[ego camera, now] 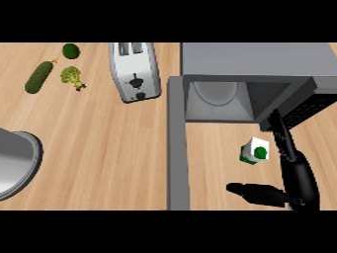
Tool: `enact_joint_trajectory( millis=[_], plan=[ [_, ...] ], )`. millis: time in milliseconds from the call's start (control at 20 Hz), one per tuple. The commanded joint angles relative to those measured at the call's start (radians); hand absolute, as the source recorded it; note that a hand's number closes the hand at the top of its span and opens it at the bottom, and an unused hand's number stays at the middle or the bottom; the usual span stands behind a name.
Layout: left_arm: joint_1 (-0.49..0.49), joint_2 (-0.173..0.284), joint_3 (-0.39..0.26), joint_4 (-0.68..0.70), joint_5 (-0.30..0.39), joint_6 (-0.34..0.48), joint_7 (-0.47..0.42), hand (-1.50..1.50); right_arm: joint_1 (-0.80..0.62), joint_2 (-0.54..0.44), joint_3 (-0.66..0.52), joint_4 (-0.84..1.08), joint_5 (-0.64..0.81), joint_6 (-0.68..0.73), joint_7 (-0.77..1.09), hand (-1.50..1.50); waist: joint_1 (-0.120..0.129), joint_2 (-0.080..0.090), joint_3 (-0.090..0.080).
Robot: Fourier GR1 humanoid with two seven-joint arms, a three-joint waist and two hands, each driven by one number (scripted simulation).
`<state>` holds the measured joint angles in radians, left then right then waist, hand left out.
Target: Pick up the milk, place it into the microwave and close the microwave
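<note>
Milk carton (255, 150) upright on the desk (112, 148), just before the open microwave (258, 64). Probably light, stiff-walled, prone to tipping; best taken across flat sides. Right hand (291, 163) beside it, fingers (279, 129) straight, holding nothing. Left hand unseen.

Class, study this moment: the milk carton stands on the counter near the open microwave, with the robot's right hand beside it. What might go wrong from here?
1. The right hand is open beside the milk carton, not around it; a sideways touch might tip the carton.
2. The microwave opening is narrow; the carton might catch on its edge.
3. The open door reaches across the counter, which may hinder arm movement.
</note>
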<state>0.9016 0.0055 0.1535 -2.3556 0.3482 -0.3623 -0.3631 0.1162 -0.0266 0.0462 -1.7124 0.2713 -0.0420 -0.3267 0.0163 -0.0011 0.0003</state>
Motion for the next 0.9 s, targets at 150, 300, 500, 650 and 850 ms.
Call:
enact_joint_trajectory(
  millis=[150, 300, 500, 650, 850],
  plan=[
    [0.044, -0.005, -0.013, -0.008, 0.013, -0.013, -0.036, -1.50, -0.072, -0.006, -0.078, 0.182, 0.014, -0.065, -0.072, -1.50, -0.004, 0.000, 0.000],
    [0.028, -0.005, 0.051, -0.015, 0.048, -0.042, -0.012, -1.50, -0.192, -0.058, -0.159, 0.363, -0.024, -0.043, -0.138, -1.50, -0.001, 0.002, 0.000],
    [0.082, 0.001, 0.127, 0.029, 0.096, -0.130, -0.074, -1.50, -0.204, -0.095, -0.192, 0.488, -0.030, -0.034, -0.242, -1.50, 0.003, 0.000, 0.000],
    [0.036, -0.005, 0.044, 0.028, 0.023, -0.050, -0.075, -1.50, -0.201, -0.074, -0.162, 0.527, -0.043, 0.004, -0.255, -1.50, -0.002, 0.001, 0.000],
    [0.064, -0.005, 0.081, -0.018, 0.091, -0.089, -0.032, -1.50, -0.217, -0.093, -0.159, 0.628, -0.031, 0.027, -0.325, -1.50, -0.004, 0.001, 0.000]
  ],
)
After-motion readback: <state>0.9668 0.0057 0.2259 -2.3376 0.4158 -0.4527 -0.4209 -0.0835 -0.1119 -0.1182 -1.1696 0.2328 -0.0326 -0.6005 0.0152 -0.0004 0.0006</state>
